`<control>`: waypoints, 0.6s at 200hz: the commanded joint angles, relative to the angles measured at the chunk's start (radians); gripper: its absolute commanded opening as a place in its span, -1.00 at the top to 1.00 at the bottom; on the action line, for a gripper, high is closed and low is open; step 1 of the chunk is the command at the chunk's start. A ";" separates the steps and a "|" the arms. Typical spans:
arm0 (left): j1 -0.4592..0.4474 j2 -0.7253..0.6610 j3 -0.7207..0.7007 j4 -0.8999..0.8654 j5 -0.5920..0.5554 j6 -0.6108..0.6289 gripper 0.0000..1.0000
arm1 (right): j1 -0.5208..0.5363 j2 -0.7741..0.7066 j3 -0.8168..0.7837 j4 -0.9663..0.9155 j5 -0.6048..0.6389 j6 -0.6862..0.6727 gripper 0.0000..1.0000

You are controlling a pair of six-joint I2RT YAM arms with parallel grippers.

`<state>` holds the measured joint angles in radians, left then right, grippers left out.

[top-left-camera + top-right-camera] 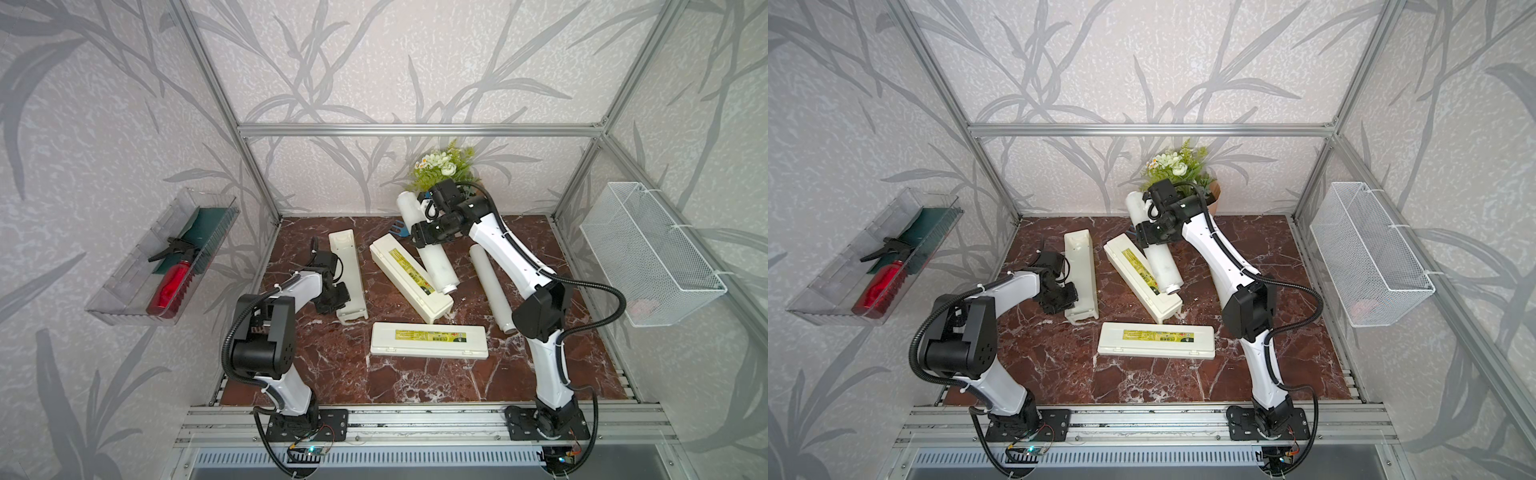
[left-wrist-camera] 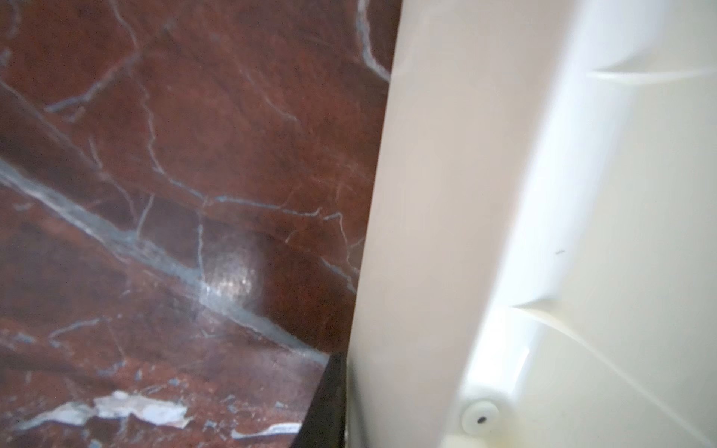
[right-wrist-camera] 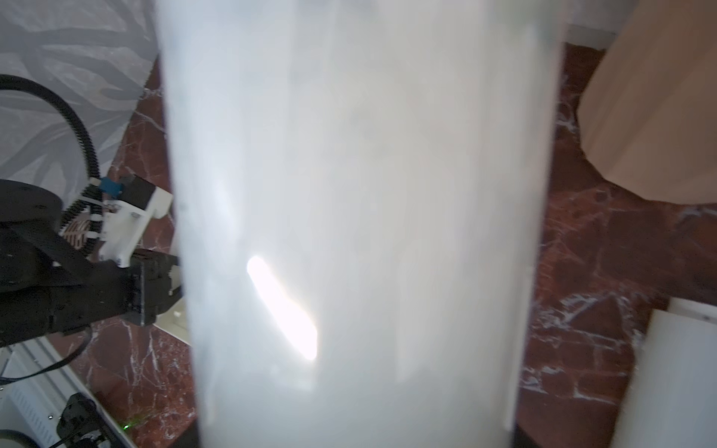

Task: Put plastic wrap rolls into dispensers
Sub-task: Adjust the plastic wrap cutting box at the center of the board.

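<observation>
On the red-brown marbled worktop (image 1: 332,374), three long cream-white plastic boxes are noted. Two carry yellow-green label strips and lie lid up, apparently closed. The front labelled dispenser (image 1: 428,340) lies parallel to the front edge, and the diagonal labelled dispenser (image 1: 399,264) lies at the centre. An unlabelled cream-white box (image 1: 347,266) lies toward the left edge, running front to back.

Left gripper (image 1: 343,297): the jaws are nearly closed on the left long wall of the unlabelled cream-white box, near its front end. In the left wrist view a dark finger (image 2: 326,399) is seen tight against that wall. Ribs and a small peg are seen beyond it, so an open inside is suspected but not confirmed.

Right gripper (image 1: 417,237): the jaws are clamped around a slim white glossy plastic wrap roll (image 1: 438,266), above its middle. The roll is tilted, with its far end raised toward the back edge. Its tube end sits low over the front end of the diagonal labelled dispenser; contact cannot be told. A second white roll (image 1: 490,286) lies flat toward the right edge, partly hidden by the right arm.

Step judged: the first roll is being carried and no roll is loaded yet. For the next move an open trough is required. The roll is to be levelled, aligned with the box's length and lowered with its tube ends over the end seats. The box is to be kept steady by the left grip.
</observation>
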<state>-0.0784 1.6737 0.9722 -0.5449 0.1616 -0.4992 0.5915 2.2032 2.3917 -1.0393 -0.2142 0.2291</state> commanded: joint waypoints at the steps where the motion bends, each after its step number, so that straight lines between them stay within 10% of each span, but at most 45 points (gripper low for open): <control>1: -0.031 -0.051 -0.035 0.005 0.013 -0.054 0.80 | 0.048 0.041 0.146 0.008 -0.043 0.050 0.49; 67: -0.125 -0.140 -0.102 -0.018 -0.039 -0.104 0.69 | 0.128 0.151 0.281 0.023 -0.080 0.113 0.48; 120: -0.140 -0.315 -0.023 -0.085 -0.136 -0.046 -0.12 | 0.175 0.220 0.331 0.064 -0.052 0.171 0.49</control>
<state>-0.2153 1.4487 0.8814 -0.5842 0.1123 -0.5804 0.7467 2.4310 2.6137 -1.0836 -0.2569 0.3473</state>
